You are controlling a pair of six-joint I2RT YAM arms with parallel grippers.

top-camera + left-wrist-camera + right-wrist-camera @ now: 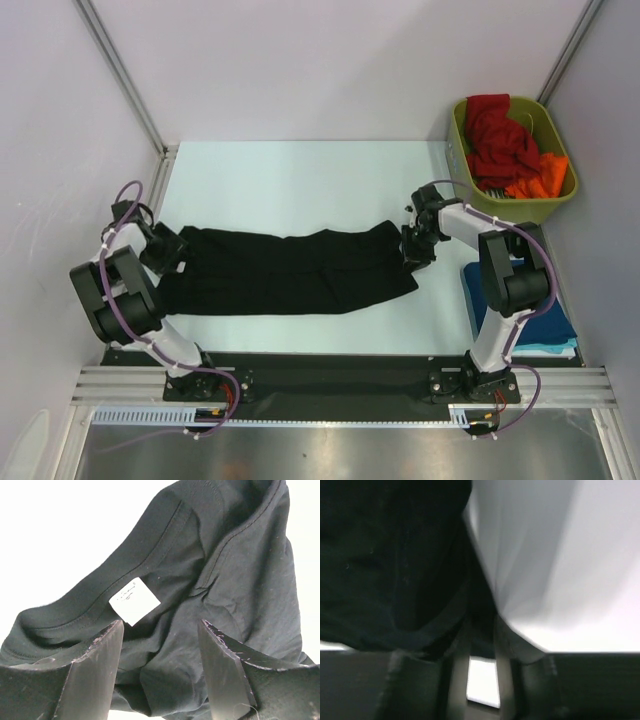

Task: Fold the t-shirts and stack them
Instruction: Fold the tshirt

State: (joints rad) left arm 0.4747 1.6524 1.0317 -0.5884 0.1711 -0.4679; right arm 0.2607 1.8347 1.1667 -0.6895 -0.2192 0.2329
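A black t-shirt (pixel 290 272) lies folded into a long strip across the table. My left gripper (pixel 172 250) is at its left end. In the left wrist view that gripper (pixel 160 630) is open, its fingers (pixel 95 670) astride bunched cloth near the collar and its white label (pixel 134 601). My right gripper (pixel 415 245) is at the strip's right end. The right wrist view is blurred: the gripper (pixel 482 625) has its jaws nearly together, pinching the dark cloth edge (pixel 395 580). A red t-shirt (pixel 495 135) and an orange one (pixel 540 178) fill the bin. A folded dark blue t-shirt (pixel 548 322) lies by the right arm.
The olive-green bin (pixel 460 140) stands at the back right corner. The folded blue stack has a teal layer (pixel 550 349) showing under it near the front edge. White walls with metal posts (pixel 125 75) close in the table on three sides.
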